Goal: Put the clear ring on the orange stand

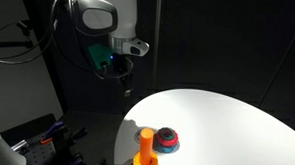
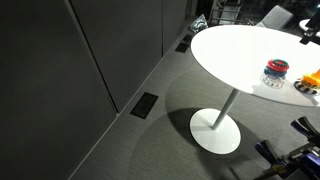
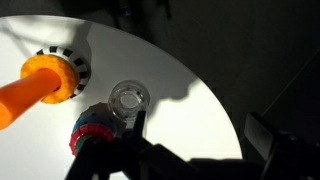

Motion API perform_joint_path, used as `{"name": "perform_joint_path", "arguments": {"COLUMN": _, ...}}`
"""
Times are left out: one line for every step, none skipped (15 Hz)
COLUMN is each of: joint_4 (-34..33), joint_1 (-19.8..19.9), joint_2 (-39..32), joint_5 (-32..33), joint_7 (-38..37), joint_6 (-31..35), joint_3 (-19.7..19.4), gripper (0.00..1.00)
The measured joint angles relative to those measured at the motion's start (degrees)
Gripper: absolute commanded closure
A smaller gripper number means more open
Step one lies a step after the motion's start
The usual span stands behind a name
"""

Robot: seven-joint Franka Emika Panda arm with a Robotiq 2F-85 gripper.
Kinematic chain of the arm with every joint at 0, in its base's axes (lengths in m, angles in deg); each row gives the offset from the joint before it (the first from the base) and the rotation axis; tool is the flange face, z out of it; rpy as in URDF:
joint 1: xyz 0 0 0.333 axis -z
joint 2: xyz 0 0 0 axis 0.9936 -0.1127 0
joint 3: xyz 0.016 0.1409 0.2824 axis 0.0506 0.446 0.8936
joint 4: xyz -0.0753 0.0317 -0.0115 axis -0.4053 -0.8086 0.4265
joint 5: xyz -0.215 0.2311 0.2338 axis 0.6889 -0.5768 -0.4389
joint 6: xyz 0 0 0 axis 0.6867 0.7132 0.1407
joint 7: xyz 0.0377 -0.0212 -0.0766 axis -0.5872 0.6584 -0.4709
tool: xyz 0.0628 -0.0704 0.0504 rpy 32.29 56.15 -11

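While the ring (image 3: pixel 129 98) lies loose below our gripper (image 1: pixel 125 78), beside the stand (image 3: pixel 45 80), nothing is done. Grasping and threading remain; the jaws are fully open.

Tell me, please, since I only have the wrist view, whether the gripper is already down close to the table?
Observer: No. In an exterior view the gripper hangs high, well above the table.
Operator: Thank you. Which is taller, the orange stand or the ring stack?
Observer: The orange stand rises far above the red and blue ring stack beside it.
Operator: And what holds the table up?
Observer: A single slanted post on a round foot, set on grey carpet.
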Motion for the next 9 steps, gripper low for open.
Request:
{"name": "perform_joint_path", "arguments": {"joint_4": 0.0, "joint_1": 0.35, "joint_2": -1.03, "joint_5": 0.0, "joint_7": -0.01, "joint_6": 1.58, "joint_3": -0.01, "gripper": 0.0}}
{"name": "perform_joint_path", "arguments": {"joint_4": 0.01, "joint_1": 0.64, "joint_2": -2.09, "joint_5": 0.0, "joint_7": -0.02, "joint_6": 3.06, "joint_3": -0.03, "gripper": 0.0}}
{"name": "perform_joint_path", "arguments": {"joint_4": 0.01, "joint_1": 0.86, "joint_2": -3.22, "joint_5": 0.0, "joint_7": -0.02, "joint_6": 4.66, "joint_3": -0.06, "gripper": 0.0}}
{"name": "perform_joint_path", "arguments": {"joint_4": 0.01, "joint_1": 1.02, "joint_2": -4.4, "joint_5": 0.0, "joint_7": -0.02, "joint_6": 6.25, "joint_3": -0.09, "gripper": 0.0}}
{"name": "perform_joint_path", "arguments": {"joint_4": 0.01, "joint_1": 1.14, "joint_2": -5.6, "joint_5": 0.0, "joint_7": -0.02, "joint_6": 7.8, "joint_3": -0.15, "gripper": 0.0}}
{"name": "perform_joint_path", "arguments": {"joint_4": 0.01, "joint_1": 1.29, "joint_2": -6.87, "joint_5": 0.0, "joint_7": -0.02, "joint_6": 9.27, "joint_3": -0.19, "gripper": 0.0}}
{"name": "perform_joint_path", "arguments": {"joint_4": 0.01, "joint_1": 1.43, "joint_2": -8.1, "joint_5": 0.0, "joint_7": -0.02, "joint_6": 10.55, "joint_3": -0.24, "gripper": 0.0}}
{"name": "perform_joint_path", "arguments": {"joint_4": 0.01, "joint_1": 1.58, "joint_2": -9.23, "joint_5": -0.01, "joint_7": -0.02, "joint_6": 11.5, "joint_3": -0.26, "gripper": 0.0}}
{"name": "perform_joint_path", "arguments": {"joint_4": -0.01, "joint_1": 1.75, "joint_2": -10.49, "joint_5": -0.01, "joint_7": -0.02, "joint_6": 12.4, "joint_3": -0.31, "gripper": 0.0}}
